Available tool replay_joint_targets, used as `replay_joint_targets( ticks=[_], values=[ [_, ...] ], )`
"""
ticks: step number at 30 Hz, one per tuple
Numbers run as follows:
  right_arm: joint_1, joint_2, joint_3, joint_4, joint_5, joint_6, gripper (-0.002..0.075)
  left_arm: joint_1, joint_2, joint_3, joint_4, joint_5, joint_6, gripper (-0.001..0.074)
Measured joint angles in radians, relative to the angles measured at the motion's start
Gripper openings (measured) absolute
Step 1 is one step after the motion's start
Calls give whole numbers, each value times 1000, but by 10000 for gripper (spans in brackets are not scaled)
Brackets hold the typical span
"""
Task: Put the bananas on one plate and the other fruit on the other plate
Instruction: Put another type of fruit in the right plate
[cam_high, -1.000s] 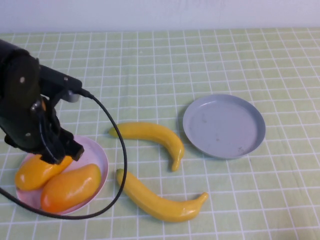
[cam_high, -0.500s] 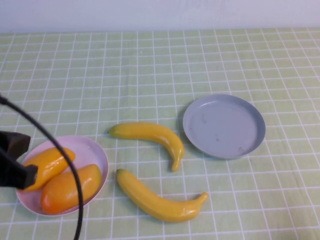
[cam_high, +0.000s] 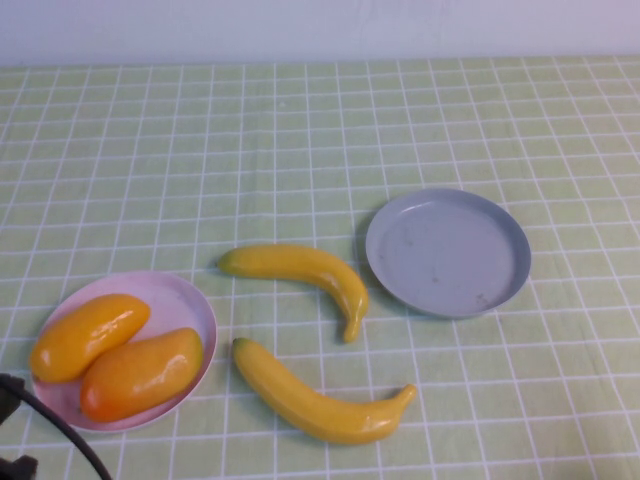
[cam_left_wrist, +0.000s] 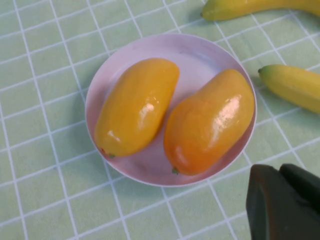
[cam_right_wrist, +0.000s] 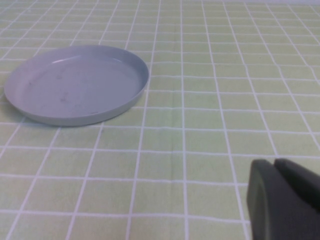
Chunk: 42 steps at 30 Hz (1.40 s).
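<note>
Both hands – left hand (cam_left_wrist: 285, 205) above pink plate (cam_left_wrist: 200, 50), right hand (cam_right_wrist: 285, 200) near grey plate (cam_right_wrist: 75, 82) – look closed, empty.

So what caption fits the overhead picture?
Two mangoes on the pink plate; both bananas beside the bare grey plate.

Both gripper (cam_left_wrist: 285, 202) (cam_right_wrist: 285, 200) tips cropped

Two bananas (cam_high: 305, 270), two mangoes (cam_high: 88, 335), two plates (cam_high: 447, 252)
</note>
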Motion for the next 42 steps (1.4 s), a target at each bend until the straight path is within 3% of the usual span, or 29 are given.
replay_joint_targets(
  ticks=[4, 10, 16, 20, 24, 34, 42],
  values=[
    [0, 0, 0, 0, 0, 0, -16, 0, -4, 23, 1, -77, -13, 4],
    [0, 0, 0, 0, 0, 0, -15, 47, -138, 197, -22, -463, 64, 4],
    [0, 0, 0, 0, 0, 0, -15, 243, -409, 457, -146, -814, 146, 4],
    [0, 0, 0, 0, 0, 0, -15, 346, -565, 608, -185, -921, 156, 4],
    [0, 0, 2, 2, 1, 0, -16, 364, -596, 656, -192, -889, 143, 4],
    [0, 0, 2, 6, 2, 0, -15, 332, -598, 659, -143, -521, 97, 4],
    [0, 0, 2, 10, 2, 0, -15, 332, -598, 659, -137, -499, 94, 4]
  ],
)
